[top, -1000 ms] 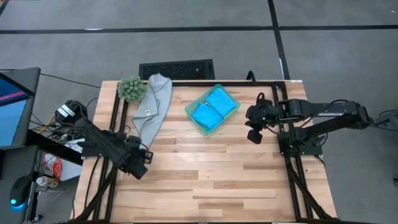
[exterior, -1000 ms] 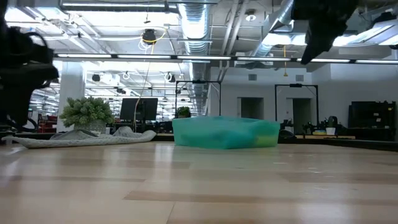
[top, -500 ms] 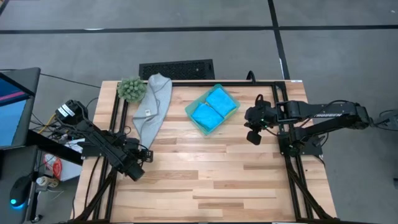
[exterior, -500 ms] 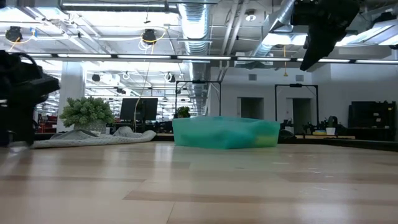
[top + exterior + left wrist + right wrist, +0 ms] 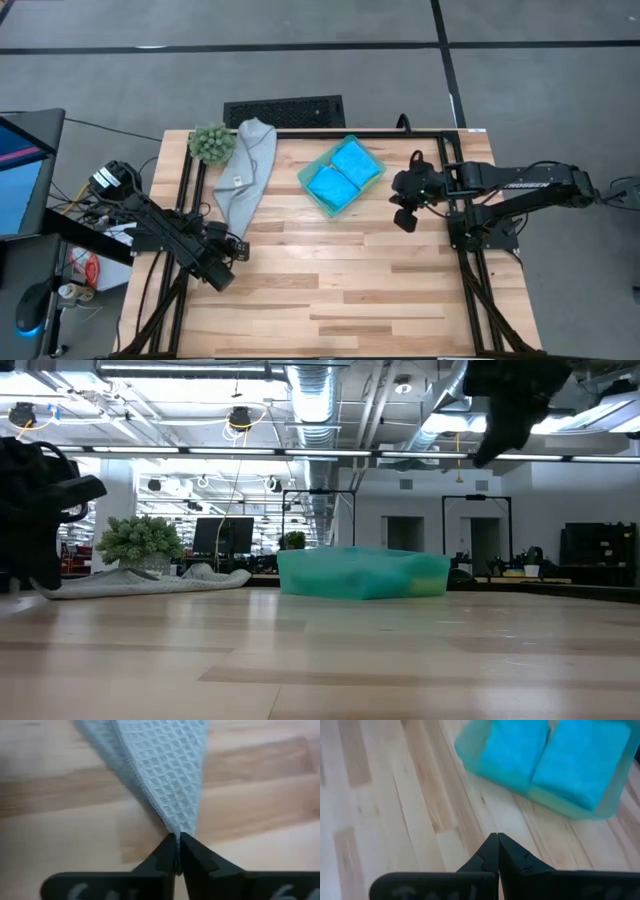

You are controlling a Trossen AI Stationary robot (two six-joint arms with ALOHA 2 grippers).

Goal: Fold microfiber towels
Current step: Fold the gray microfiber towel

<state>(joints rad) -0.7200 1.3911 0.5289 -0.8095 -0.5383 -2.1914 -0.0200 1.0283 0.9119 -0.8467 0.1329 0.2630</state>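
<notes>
grey towel (image 5: pixel 140 582), teal tray (image 5: pixel 362 574), plant ball (image 5: pixel 140 541)

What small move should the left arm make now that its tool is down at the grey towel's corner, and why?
Probably lift the left tool slightly and draw the pinched corner toward the open wood. It is shut on the tip of the grey towel, which lies bunched in a long strip beside the plant ball, so it needs spreading before a fold. The right tool waits shut, raised near the tray.
</notes>
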